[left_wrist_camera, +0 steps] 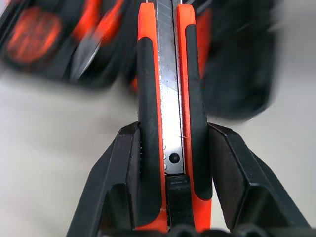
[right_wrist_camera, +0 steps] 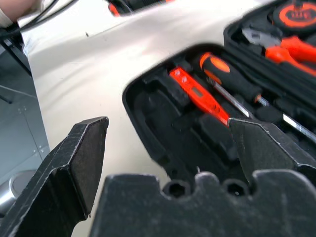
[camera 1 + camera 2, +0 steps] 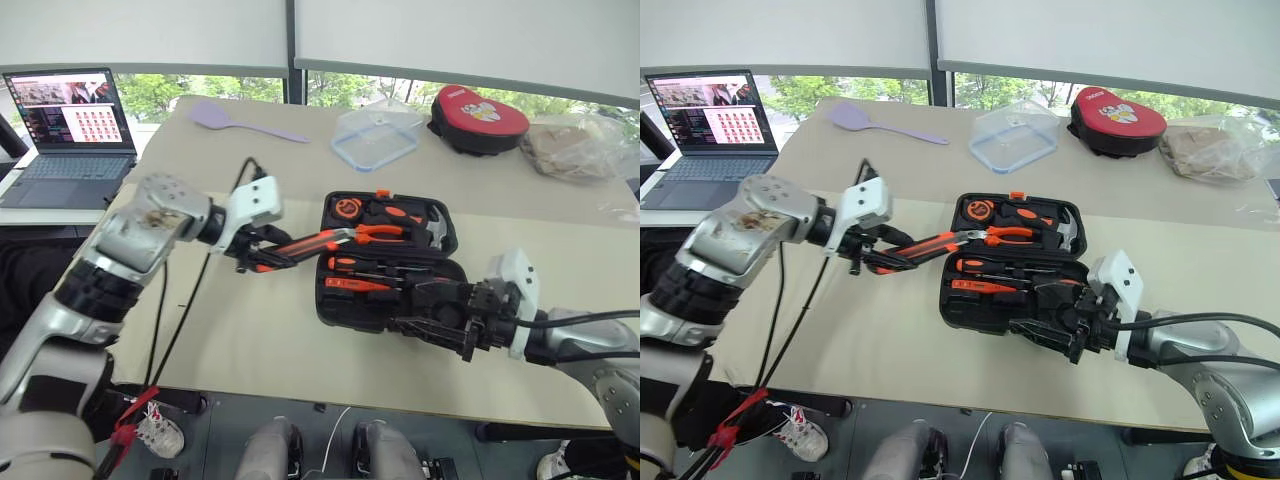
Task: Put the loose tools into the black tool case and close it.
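The black tool case (image 3: 330, 308) lies open in the middle of the table. Pliers, a hammer and a tape measure sit in its far half. Screwdrivers (image 3: 368, 266) lie in the recesses of its near half, one with an orange-and-black handle (image 2: 229, 81). My left gripper (image 3: 262, 255) is shut on the orange-and-black utility knife (image 3: 312, 242), held above the table just left of the case with its tip over the case's left edge. The knife (image 1: 168, 89) sits squarely between the two fingers. My right gripper (image 3: 425, 308) is open at the case's near right corner, holding nothing.
An open laptop (image 3: 70, 130) stands at the far left. Along the back of the table lie a purple spatula (image 3: 240, 122), a clear plastic container (image 3: 378, 135), a red-and-black pouch (image 3: 478, 118) and a crumpled plastic bag (image 3: 580, 148). Bare tabletop lies left of the case.
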Action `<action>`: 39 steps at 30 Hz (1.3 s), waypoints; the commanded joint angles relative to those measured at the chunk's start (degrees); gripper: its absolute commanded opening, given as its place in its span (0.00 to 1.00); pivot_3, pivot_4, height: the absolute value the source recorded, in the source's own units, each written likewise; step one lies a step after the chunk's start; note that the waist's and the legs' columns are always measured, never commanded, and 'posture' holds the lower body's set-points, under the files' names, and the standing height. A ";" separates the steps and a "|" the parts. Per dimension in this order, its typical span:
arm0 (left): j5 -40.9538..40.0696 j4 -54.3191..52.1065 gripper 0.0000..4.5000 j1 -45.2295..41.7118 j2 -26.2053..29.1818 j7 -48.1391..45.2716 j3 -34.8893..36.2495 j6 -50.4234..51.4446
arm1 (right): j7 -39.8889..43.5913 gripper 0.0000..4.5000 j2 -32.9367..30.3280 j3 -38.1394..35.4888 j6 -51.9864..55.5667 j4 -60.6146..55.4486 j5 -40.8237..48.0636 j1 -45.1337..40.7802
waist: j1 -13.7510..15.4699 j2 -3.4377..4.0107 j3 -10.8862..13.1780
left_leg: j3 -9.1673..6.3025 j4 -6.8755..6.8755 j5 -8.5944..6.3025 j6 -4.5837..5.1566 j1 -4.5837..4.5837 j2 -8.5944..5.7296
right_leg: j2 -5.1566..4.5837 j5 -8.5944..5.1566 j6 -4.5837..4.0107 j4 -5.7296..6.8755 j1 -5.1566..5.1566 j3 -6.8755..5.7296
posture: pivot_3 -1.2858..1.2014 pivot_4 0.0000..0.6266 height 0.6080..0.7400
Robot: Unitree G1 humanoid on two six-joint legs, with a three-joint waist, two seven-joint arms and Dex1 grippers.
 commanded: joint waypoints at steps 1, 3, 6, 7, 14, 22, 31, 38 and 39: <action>3.26 2.35 0.36 -5.45 -8.23 -1.04 -5.17 1.92 | -0.45 1.00 -1.27 -4.80 -1.54 -2.62 -1.27 3.87 | 0.28 -0.01 0.00 | -0.02 0.01 0.01 0.06 0.00 -0.03 | 0.00 -0.02 0.05 -0.01 0.06 -0.02 | 0.52 0.24 0.93; 4.45 3.69 0.36 -7.07 -12.24 -1.76 -7.75 4.03 | -0.89 1.00 -1.15 -7.16 -1.52 -3.19 -1.48 6.35 | 0.30 0.00 0.00 | -0.01 0.02 -0.01 0.16 -0.02 -0.15 | 0.01 -0.03 0.14 -0.01 0.06 0.03 | 0.52 0.24 0.93; 7.36 5.28 0.36 -8.18 -15.62 -2.27 -11.16 4.91 | -0.98 1.00 -0.98 -11.09 -1.43 -4.58 -0.51 9.62 | -0.44 -0.01 0.00 | 0.01 0.01 -0.04 0.23 -0.02 -0.21 | -0.01 -0.03 0.23 -0.01 0.00 0.20 | 0.52 0.24 0.93; 8.40 6.04 0.36 -8.57 -16.45 -2.20 -12.06 5.36 | -1.15 1.00 -0.95 -12.18 -1.37 -4.98 -0.25 10.40 | -0.59 -0.01 0.00 | 0.02 0.01 -0.05 0.23 0.01 -0.20 | 0.00 -0.03 0.24 0.00 0.00 0.25 | 0.52 0.24 0.93; 11.87 12.71 0.36 -11.41 -22.27 -2.70 -15.58 13.65 | -3.27 1.00 0.72 -16.11 -1.17 -7.45 0.65 13.66 | -0.83 -0.01 0.01 | -0.05 0.00 -0.09 0.31 0.03 -0.14 | -0.03 -0.04 0.24 0.02 0.00 0.31 | 0.52 0.24 0.93; 16.44 23.50 0.36 -12.17 -27.08 -3.74 -17.84 8.79 | -5.18 1.00 1.39 -15.06 -1.32 -8.13 0.43 13.05 | -0.21 -0.01 0.00 | -0.05 0.05 -0.22 0.52 0.00 -0.19 | -0.15 -0.04 0.33 0.00 0.01 0.36 | 0.52 0.24 0.93; 19.24 23.44 0.36 -10.93 -28.44 -5.14 -18.71 10.52 | -6.34 1.00 1.57 -13.26 -1.58 -7.33 -0.35 11.72 | -0.06 0.00 -0.02 | -0.08 0.07 -0.28 0.64 0.00 -0.18 | -0.20 -0.02 0.36 -0.05 0.08 0.40 | 0.52 0.24 0.93; 19.56 23.41 0.62 -11.67 -28.46 -5.38 -16.20 10.68 | -6.66 1.00 1.65 -11.86 -1.81 -6.79 -0.93 10.68 | 0.01 0.00 -0.03 | -0.10 0.09 -0.33 0.72 -0.01 -0.19 | -0.22 -0.02 0.37 -0.06 0.09 0.40 | 0.52 0.24 0.93; 18.67 22.22 0.70 -12.00 -27.65 -6.28 -14.93 10.74 | -6.57 1.00 1.66 -11.73 -1.82 -6.70 -0.96 10.60 | 0.00 -0.01 -0.03 | -0.09 0.11 -0.34 0.73 -0.04 -0.19 | -0.22 -0.01 0.39 -0.06 0.07 0.40 | 0.52 0.24 0.93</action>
